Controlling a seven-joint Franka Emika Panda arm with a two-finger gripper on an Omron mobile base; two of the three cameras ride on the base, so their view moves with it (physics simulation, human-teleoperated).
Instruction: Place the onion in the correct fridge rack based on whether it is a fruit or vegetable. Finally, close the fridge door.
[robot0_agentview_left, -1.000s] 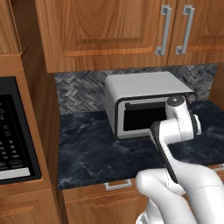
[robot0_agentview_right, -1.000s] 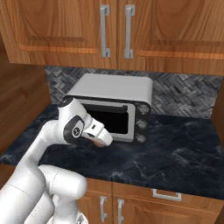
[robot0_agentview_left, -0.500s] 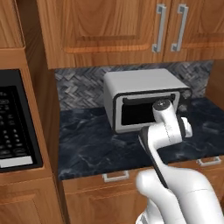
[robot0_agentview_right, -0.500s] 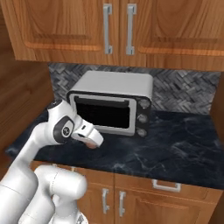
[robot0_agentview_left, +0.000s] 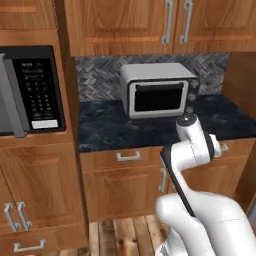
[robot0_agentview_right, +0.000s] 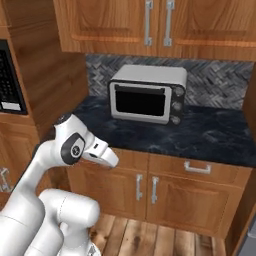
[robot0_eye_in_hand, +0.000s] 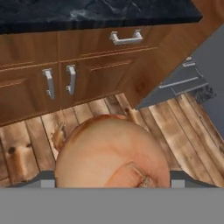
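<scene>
Tan onion (robot0_eye_in_hand: 111, 153) sits gripped low before brown wooden cabinet doors (robot0_eye_in_hand: 59, 85).

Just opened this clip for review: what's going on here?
The white arm is carrying the onion, which sits right in front of the hand camera, held in the tool above the wooden floor. The base faces a dark counter with a toaster oven on it and wooden cabinets below. The onion is not yet on a fridge rack.
</scene>
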